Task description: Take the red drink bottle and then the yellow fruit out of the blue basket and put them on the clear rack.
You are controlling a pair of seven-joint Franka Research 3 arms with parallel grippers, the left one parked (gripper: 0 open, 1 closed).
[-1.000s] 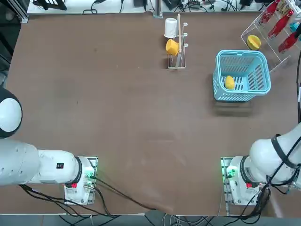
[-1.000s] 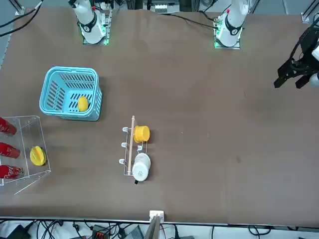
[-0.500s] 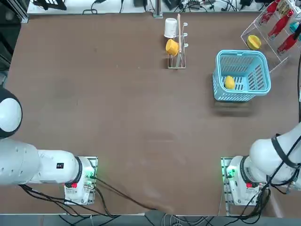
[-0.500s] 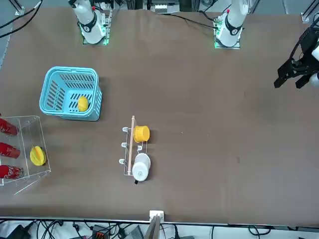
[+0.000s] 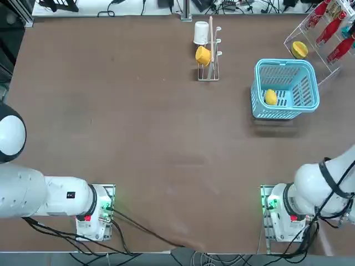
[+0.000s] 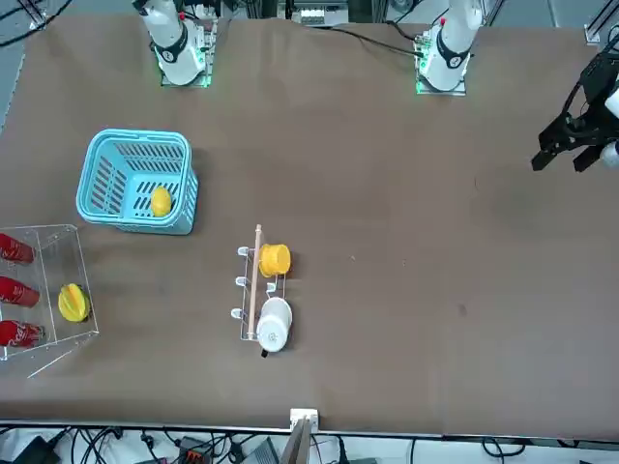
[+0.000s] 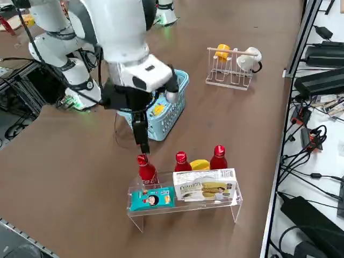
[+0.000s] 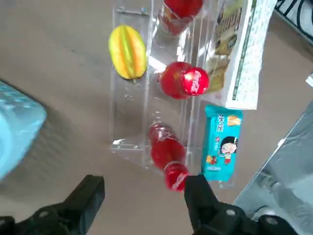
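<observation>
The top view's edge cuts off the clear rack (image 5: 324,33); the right gripper (image 7: 143,144) lies outside it.

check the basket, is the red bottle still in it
No, the blue basket holds only the yellow fruit; red bottles stand on the clear rack.

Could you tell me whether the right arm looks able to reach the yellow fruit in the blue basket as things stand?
Probably yes. The yellow fruit lies alone in the open-topped blue basket, with nothing over it. The right gripper hangs open beside the clear rack, next to the basket.
</observation>
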